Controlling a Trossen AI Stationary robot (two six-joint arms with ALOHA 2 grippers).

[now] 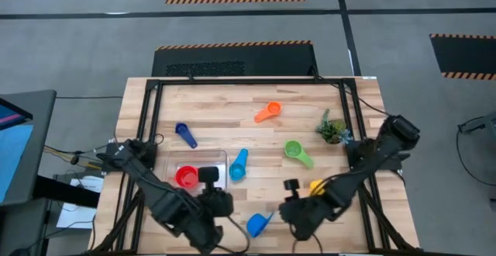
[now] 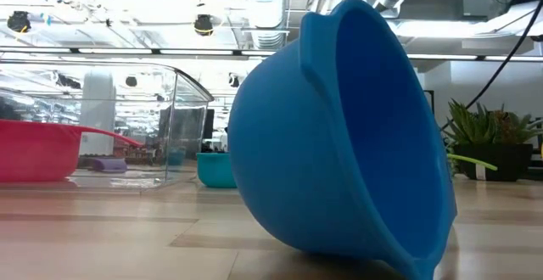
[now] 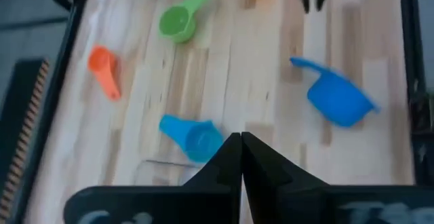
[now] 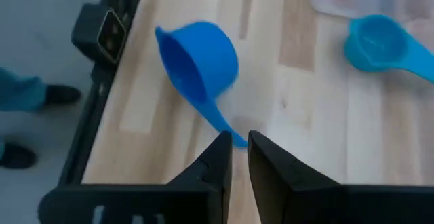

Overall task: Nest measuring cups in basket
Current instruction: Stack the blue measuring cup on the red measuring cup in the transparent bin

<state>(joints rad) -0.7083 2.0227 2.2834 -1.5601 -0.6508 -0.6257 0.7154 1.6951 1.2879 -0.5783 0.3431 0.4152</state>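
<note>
My left gripper (image 3: 241, 142) is clenched empty over the basket (image 1: 164, 163), red cup (image 1: 186, 177) inside. My right gripper (image 4: 237, 142) is narrowly parted at the tipped blue cup's (image 4: 198, 56) handle, apparently lining up a pinch.

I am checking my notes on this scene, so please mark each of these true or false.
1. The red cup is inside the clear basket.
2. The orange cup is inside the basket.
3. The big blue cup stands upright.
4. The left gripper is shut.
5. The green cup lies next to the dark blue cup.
1. True: the red cup sits in the clear basket.
2. False: the orange cup lies on the bare table, far from the basket.
3. False: the big blue cup is tipped on its side.
4. True: the left gripper has its fingers together, holding nothing.
5. False: the green cup is near the plant; the dark blue cup lies across the table.
</note>
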